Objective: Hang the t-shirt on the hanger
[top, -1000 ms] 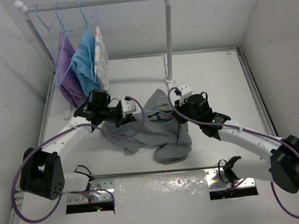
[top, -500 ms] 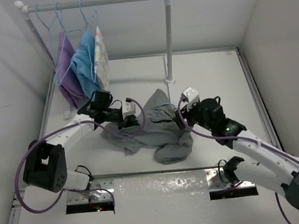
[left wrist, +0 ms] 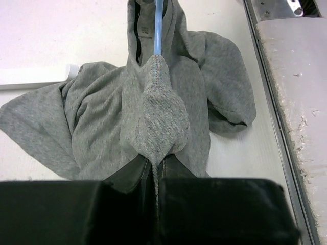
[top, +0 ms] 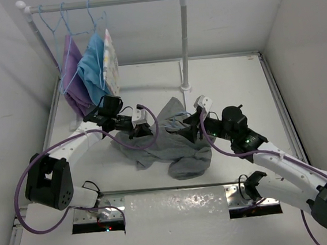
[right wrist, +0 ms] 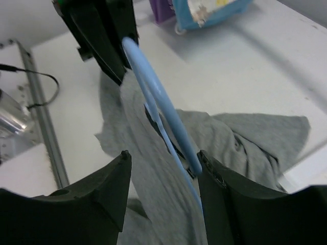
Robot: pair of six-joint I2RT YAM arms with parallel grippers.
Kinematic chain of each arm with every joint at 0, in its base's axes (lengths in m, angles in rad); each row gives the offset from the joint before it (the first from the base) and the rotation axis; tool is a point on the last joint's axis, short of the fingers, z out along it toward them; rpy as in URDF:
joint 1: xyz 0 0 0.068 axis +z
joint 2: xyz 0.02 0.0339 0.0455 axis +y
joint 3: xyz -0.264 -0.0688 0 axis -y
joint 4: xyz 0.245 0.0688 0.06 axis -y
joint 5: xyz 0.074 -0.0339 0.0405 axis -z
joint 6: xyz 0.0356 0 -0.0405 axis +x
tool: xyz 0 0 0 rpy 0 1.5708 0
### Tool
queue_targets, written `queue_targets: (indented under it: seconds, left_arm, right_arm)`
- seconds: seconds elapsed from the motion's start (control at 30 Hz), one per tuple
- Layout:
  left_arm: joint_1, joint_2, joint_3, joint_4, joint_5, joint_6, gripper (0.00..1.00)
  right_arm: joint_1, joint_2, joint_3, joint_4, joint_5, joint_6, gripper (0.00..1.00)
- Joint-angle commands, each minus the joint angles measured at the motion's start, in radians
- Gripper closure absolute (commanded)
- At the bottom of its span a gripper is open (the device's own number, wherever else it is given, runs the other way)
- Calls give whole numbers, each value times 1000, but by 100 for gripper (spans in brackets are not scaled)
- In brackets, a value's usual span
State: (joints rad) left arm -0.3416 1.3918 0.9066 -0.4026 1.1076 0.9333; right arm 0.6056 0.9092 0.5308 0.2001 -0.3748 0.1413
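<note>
The grey t-shirt [top: 174, 147] lies crumpled mid-table. My left gripper [top: 142, 128] is at its left edge, shut on a raised fold of the t-shirt [left wrist: 153, 112] in the left wrist view [left wrist: 156, 171]. The light-blue hanger [left wrist: 158, 30] runs out of that fold toward the collar. My right gripper [top: 196, 128] is at the shirt's right side. Its jaws are open in the right wrist view [right wrist: 162, 166], with the hanger [right wrist: 156, 94] passing between them, close against the right finger [right wrist: 214, 184]. The grey t-shirt [right wrist: 245, 138] lies below.
A white clothes rack [top: 185, 39] stands at the back, its foot [top: 186, 88] just behind the shirt. Purple [top: 70, 70], blue [top: 93, 68] and patterned [top: 110, 61] garments hang at its left end. A metal rail [left wrist: 286, 102] runs along the near table edge.
My right gripper went from shut to open, rose, then turned in toward the hanger. The left gripper shifted slightly right, still pinching the shirt.
</note>
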Motion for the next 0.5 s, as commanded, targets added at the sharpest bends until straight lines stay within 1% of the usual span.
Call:
queue_targets:
  seconds: [0.0, 0.03, 0.1, 0.13, 0.2, 0.33, 0.37, 0.4, 0.47]
  left_arm:
    - [-10, -14, 28, 22, 86, 4, 100]
    - [-10, -16, 28, 22, 92, 2, 100]
    - [-10, -16, 28, 16, 103, 9, 100]
    - [-10, -16, 28, 12, 104, 12, 100]
    - [-10, -14, 28, -1, 104, 24, 100]
    - [-10, -16, 29, -22, 107, 47, 100]
    - [-10, -14, 31, -22, 109, 48, 100]
    - [-10, -14, 29, -24, 112, 47, 100]
    - [-10, -14, 32, -25, 123, 48, 100]
  right_arm:
    - [2, 42, -15, 220, -95, 118, 47]
    - [2, 65, -32, 287, -89, 148, 46]
    - [2, 89, -48, 353, -79, 170, 46]
    - [3, 102, -54, 420, -82, 184, 45]
    - [2, 135, -58, 465, -93, 188, 44]
    - [3, 187, -23, 489, -108, 192, 44]
    - [2, 195, -20, 496, -116, 198, 46]
    - [3, 212, -15, 499, -119, 202, 52]
    - [2, 229, 1, 476, -124, 202, 59]
